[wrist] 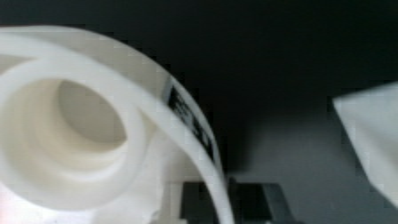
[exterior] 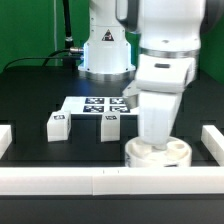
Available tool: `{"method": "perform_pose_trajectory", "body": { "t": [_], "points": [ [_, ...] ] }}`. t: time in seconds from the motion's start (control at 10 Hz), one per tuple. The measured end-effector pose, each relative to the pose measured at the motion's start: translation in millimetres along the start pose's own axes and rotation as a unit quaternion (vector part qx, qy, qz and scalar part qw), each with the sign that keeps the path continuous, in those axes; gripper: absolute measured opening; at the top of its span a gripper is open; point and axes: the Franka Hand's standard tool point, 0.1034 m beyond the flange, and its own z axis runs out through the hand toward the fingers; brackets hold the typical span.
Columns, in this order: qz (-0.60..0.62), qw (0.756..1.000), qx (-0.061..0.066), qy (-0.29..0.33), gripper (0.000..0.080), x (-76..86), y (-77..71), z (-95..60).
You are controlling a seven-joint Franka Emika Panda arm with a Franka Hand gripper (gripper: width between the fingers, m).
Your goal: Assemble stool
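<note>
No words or numbers I can read. Coded square tags only: marker board (exterior: pixel 93 104); near leg (exterior: pixel 57 126) at its 8 o'clock, second leg (exterior: pixel 110 124) at 5.

Off-task items in view: table, marker board, border rails, backdrop.

Black table (exterior: pixel 35 150) is matte and plain; it's also the dark surface in the wrist view (wrist: pixel 267 80). Marker board (exterior: pixel 97 106) lies flat mid-table with several black-and-white tags on top, its end toward the exterior view's right partly hidden. White border rails: front rail (exterior: pixel 70 181) runs along the near edge, one side rail (exterior: pixel 4 141) at the exterior view's left, another (exterior: pixel 212 141) at its right. Green backdrop (exterior: pixel 30 25) behind the table.
</note>
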Motion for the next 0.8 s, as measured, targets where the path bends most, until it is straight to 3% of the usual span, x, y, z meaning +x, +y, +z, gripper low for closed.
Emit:
{"method": "perform_pose_trajectory", "body": {
  "t": [0.1,0.3,0.4,0.8],
  "points": [
    [-0.007,1.000,-0.001,0.000,0.0028,10.7,-3.7,-0.9],
    [-0.023,1.000,0.008,-0.006,0.0028,28.5,-9.6,1.3],
    [-0.025,1.000,0.005,-0.004,0.0028,36.2,-9.1,1.7],
    [-0.015,1.000,0.005,-0.004,0.0028,38.2,-9.9,1.1]
  ]
}}
